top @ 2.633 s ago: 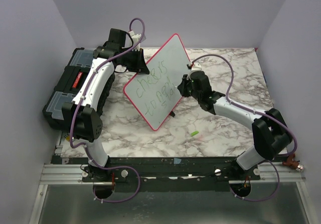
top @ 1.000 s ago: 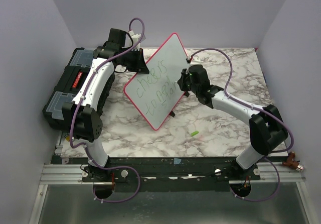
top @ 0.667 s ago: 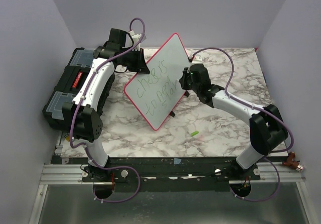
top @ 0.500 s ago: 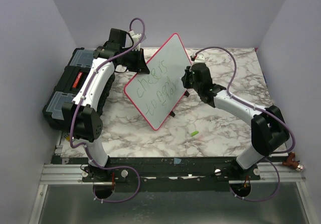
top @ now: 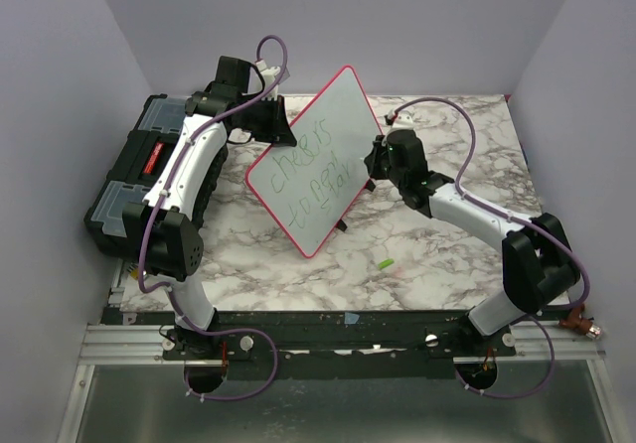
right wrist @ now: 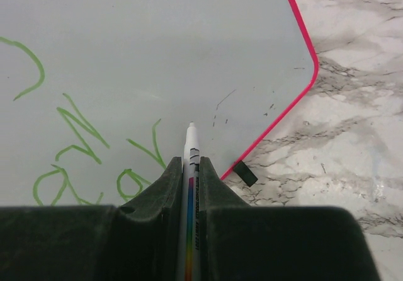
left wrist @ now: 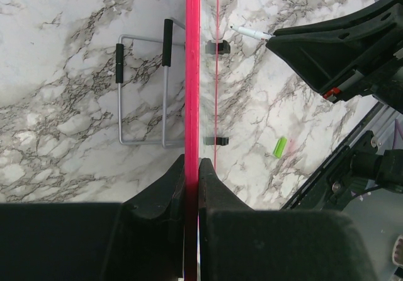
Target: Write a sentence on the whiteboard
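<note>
1. The right gripper [right wrist: 190,162] was caught clenched on a marker [right wrist: 191,143], with the barrel pinched between the jaws and the tip pointed straight ahead.
2. Dead ahead of that tip the whiteboard [right wrist: 157,41] was met, its white face turned toward the gripper. In the left wrist view the tip was seen just off the face, not pressed to it.
3. The sentence [right wrist: 75,139] was found just left of the tip in green strokes. Bare board was left ahead and to the right, up to the red rim.
4. The board was seen propped on edge, its long axis slanting across the right gripper's front.
5. On the far side, the left gripper [left wrist: 192,164] was seen clamped on the rim.
6. The right arm was judged the writing arm, and a short forward press was reckoned the next need.
</note>
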You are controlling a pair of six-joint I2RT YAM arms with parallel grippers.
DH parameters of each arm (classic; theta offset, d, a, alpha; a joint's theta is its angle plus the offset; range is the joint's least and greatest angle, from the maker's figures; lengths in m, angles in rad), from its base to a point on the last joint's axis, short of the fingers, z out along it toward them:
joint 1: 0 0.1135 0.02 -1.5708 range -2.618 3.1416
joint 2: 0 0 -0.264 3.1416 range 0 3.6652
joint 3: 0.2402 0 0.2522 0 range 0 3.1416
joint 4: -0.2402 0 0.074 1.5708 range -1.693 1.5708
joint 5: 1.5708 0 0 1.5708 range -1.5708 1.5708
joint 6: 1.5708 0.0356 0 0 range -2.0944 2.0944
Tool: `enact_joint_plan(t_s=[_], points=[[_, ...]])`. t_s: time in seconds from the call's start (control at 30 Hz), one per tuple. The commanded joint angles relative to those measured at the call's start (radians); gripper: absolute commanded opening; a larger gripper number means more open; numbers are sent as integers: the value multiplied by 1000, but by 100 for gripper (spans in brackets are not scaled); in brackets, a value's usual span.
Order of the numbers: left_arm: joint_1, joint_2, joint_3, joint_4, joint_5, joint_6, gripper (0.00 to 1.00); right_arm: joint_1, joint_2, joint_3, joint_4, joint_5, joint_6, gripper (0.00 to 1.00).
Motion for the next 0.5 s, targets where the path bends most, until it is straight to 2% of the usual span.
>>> enact_joint_plan(t_s=[0.0, 0.47], points=[[-6, -7, -5, 5, -63, 88, 0, -4, -4, -13, 55, -72, 20, 1], [-7, -8, -7, 6, -63, 88, 0, -5, 45, 18, 69, -114, 34, 1]])
